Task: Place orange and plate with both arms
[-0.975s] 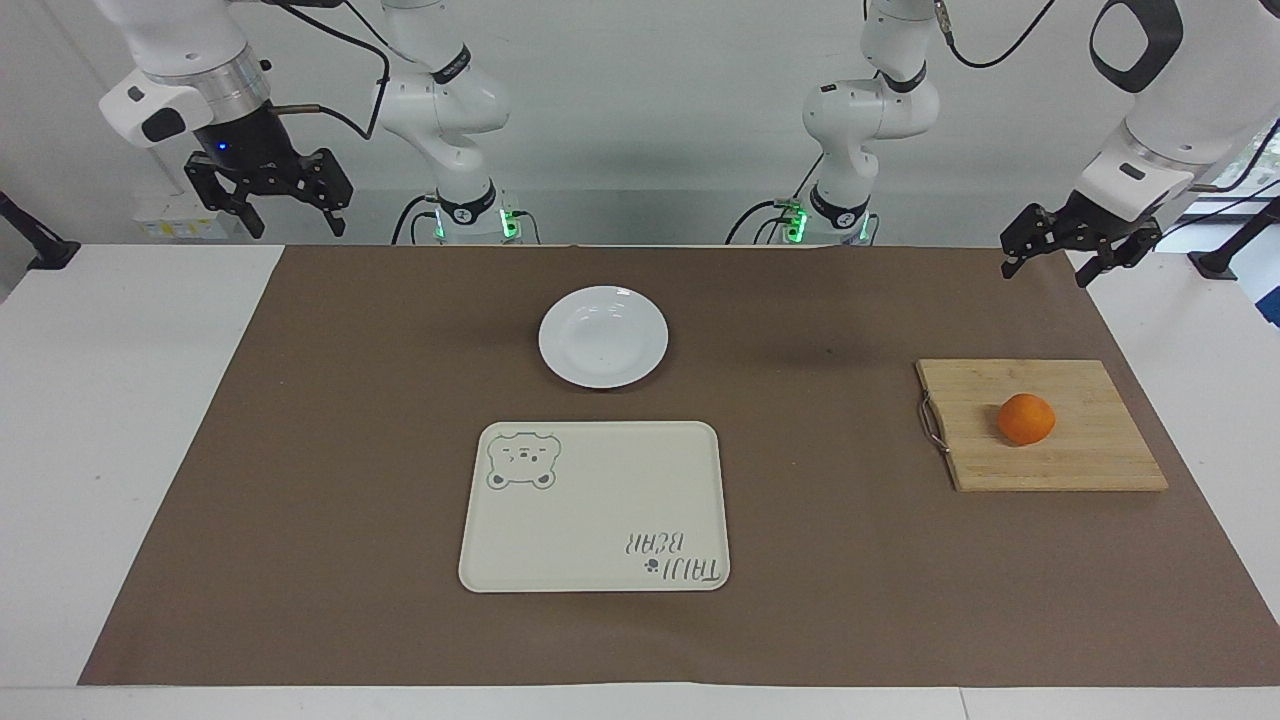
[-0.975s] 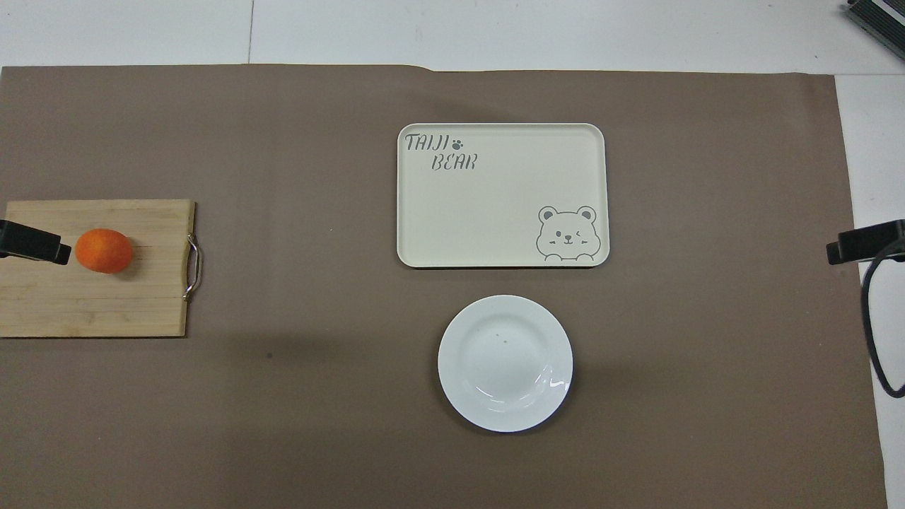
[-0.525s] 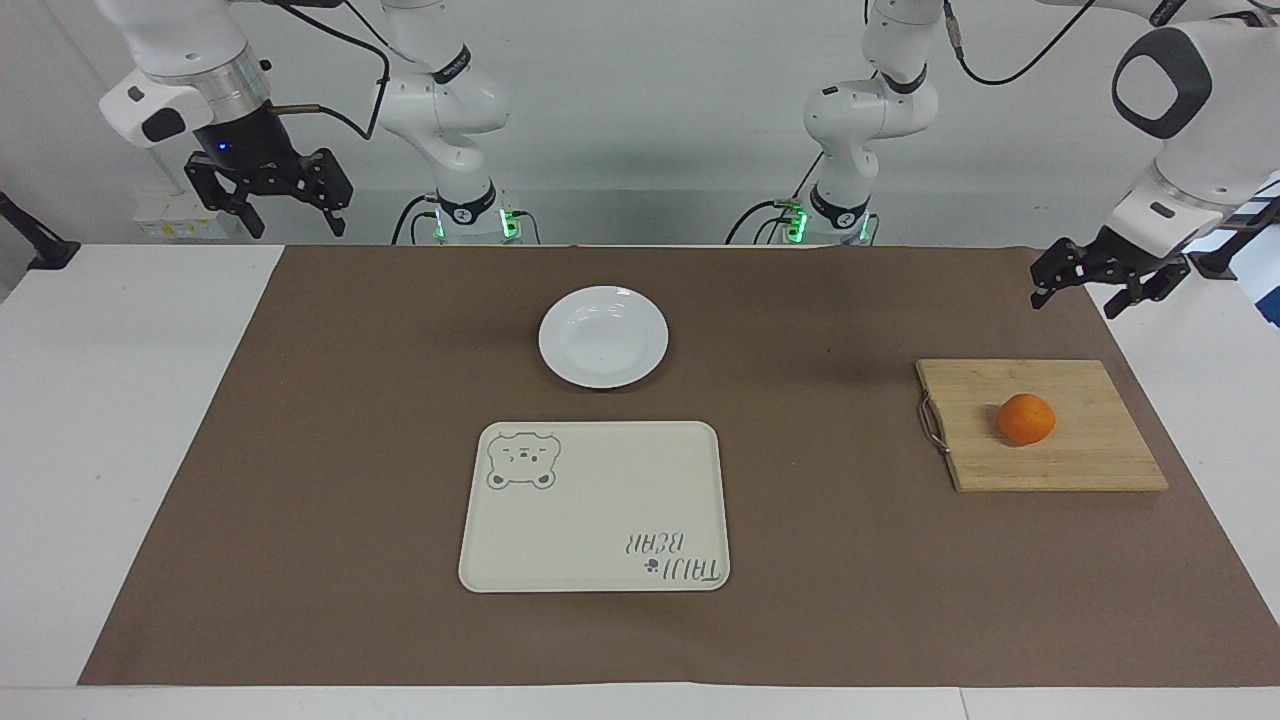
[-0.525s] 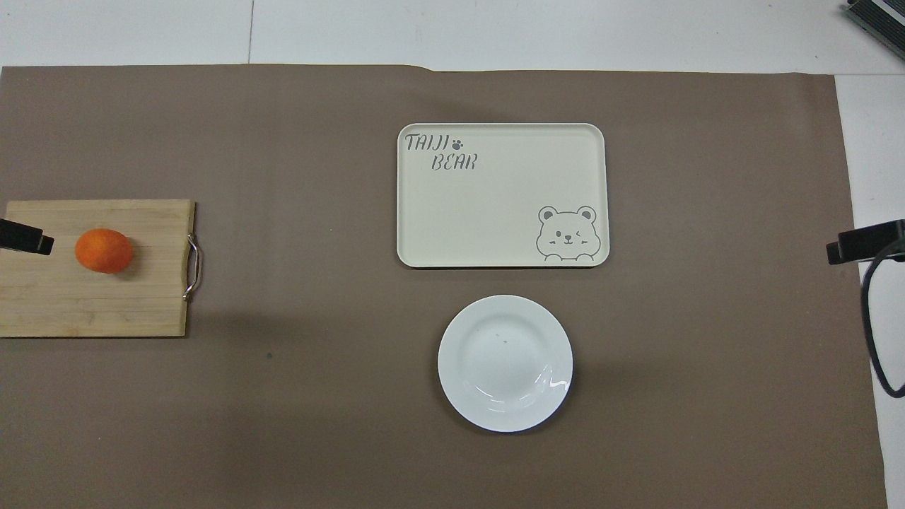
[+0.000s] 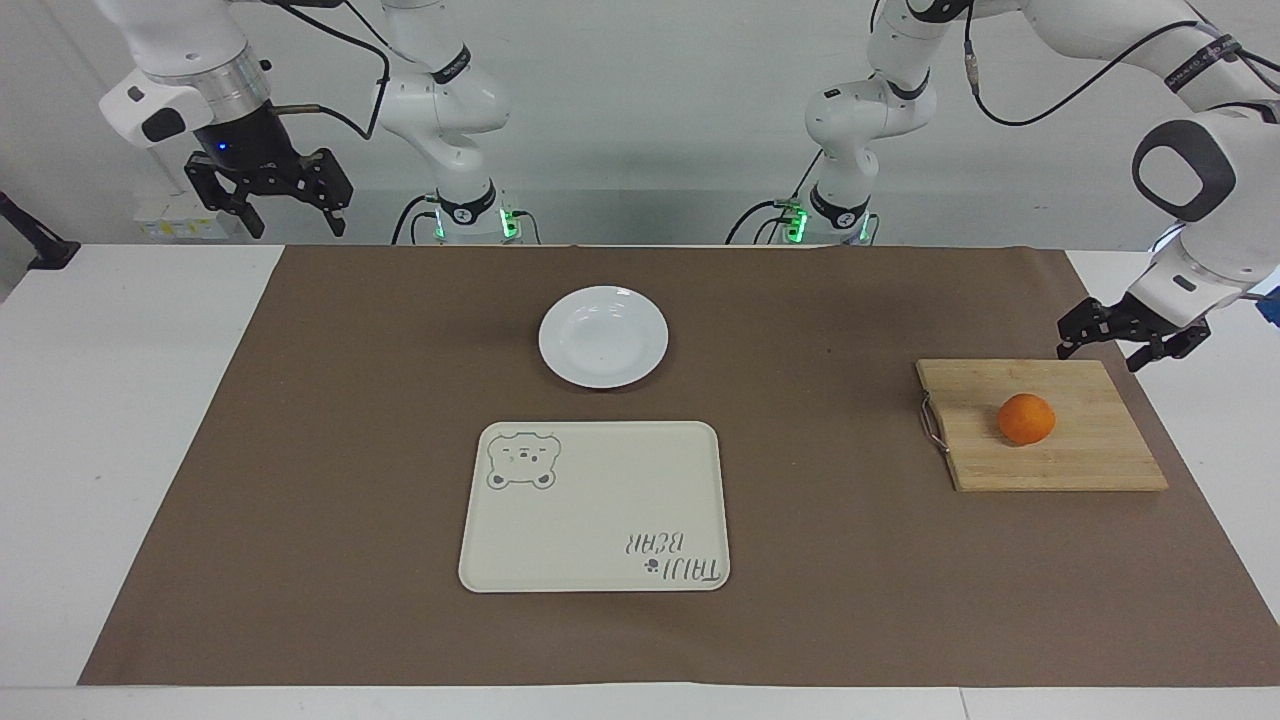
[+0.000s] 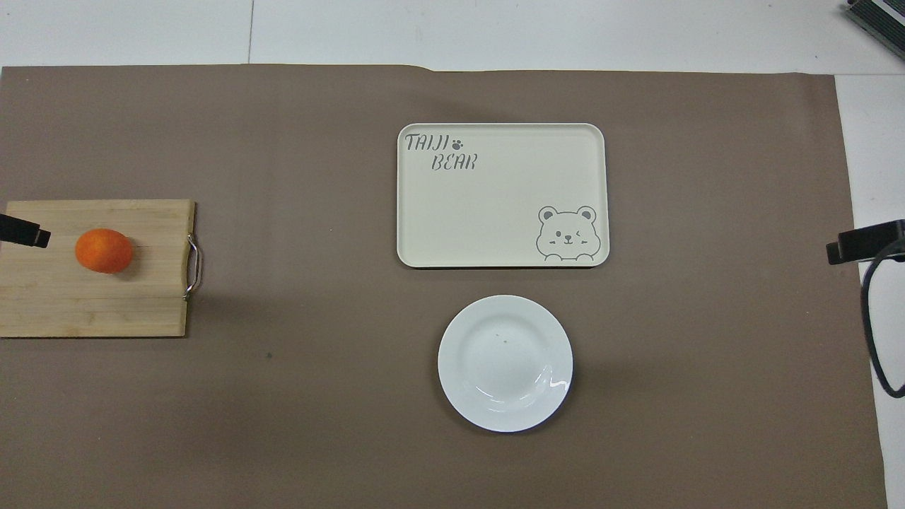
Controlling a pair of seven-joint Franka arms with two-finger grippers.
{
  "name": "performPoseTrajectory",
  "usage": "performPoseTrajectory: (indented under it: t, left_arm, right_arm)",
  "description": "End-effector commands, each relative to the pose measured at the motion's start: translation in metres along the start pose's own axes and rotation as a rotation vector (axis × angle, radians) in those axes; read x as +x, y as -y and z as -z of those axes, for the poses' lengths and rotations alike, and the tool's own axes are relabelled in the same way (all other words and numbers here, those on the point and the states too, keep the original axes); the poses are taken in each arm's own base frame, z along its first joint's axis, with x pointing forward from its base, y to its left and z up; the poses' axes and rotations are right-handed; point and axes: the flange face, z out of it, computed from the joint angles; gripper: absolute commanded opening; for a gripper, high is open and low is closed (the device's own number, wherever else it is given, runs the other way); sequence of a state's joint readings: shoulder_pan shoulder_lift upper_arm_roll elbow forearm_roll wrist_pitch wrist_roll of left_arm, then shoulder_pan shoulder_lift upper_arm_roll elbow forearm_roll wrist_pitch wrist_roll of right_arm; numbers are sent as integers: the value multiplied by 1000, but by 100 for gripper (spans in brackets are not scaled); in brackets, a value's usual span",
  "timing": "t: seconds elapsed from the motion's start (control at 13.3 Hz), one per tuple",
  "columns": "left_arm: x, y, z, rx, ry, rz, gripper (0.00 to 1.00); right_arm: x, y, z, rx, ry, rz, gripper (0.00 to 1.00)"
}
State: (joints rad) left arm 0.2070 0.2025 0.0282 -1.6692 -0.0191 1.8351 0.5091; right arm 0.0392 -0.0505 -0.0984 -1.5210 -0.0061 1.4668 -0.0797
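The orange (image 5: 1025, 418) (image 6: 103, 250) lies on a wooden cutting board (image 5: 1095, 455) (image 6: 106, 307) at the left arm's end of the table. The white plate (image 5: 603, 337) (image 6: 505, 363) lies mid-table, nearer to the robots than the cream bear tray (image 5: 595, 505) (image 6: 495, 205). My left gripper (image 5: 1098, 357) is open and empty, low over the board's edge that is farthest from the tray, apart from the orange. Only its tip (image 6: 25, 232) shows in the overhead view. My right gripper (image 5: 298, 230) is open and empty, and it waits high over the table's edge at the right arm's end.
A brown mat (image 5: 850, 600) covers most of the table. The board has a metal handle (image 5: 930, 422) on its side toward the tray. The right gripper's tip (image 6: 862, 242) and a black cable (image 6: 873, 339) show at the edge of the overhead view.
My left gripper has come down and moved toward the left arm's end of the table, to just above the board's edge. The right arm, orange and plate have not moved.
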Motion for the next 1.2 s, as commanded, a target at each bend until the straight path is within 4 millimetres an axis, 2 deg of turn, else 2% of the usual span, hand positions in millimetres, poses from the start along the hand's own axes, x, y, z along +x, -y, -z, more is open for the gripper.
performPoseTrajectory:
  t: [0.0, 0.07, 0.15, 0.45, 0.67, 1.05, 1.12]
  left_arm:
    - [4, 6, -37, -8, -15, 0, 100]
    - [2, 5, -57, -8, -17, 5, 100]
    - [0, 5, -69, -9, -20, 12, 100]
    - [-1, -3, -109, -39, -52, 83, 100]
    - [-4, -7, -132, -35, -61, 114, 100]
    - [-7, -11, -156, -36, -53, 150, 100]
    - [-7, -11, -157, -37, -50, 150, 56]
  right_arm:
    - [-2, -1, -1, -10, 9, -22, 100]
    - [-2, -1, -1, -10, 9, -22, 100]
    - [-2, -1, -1, -10, 9, -22, 100]
    - [-2, -1, -1, -10, 8, -22, 100]
    - [-2, -1, -1, -10, 8, -22, 100]
    - [-2, -1, -1, -10, 8, -22, 100]
    - [-2, -1, -1, -10, 9, -22, 100]
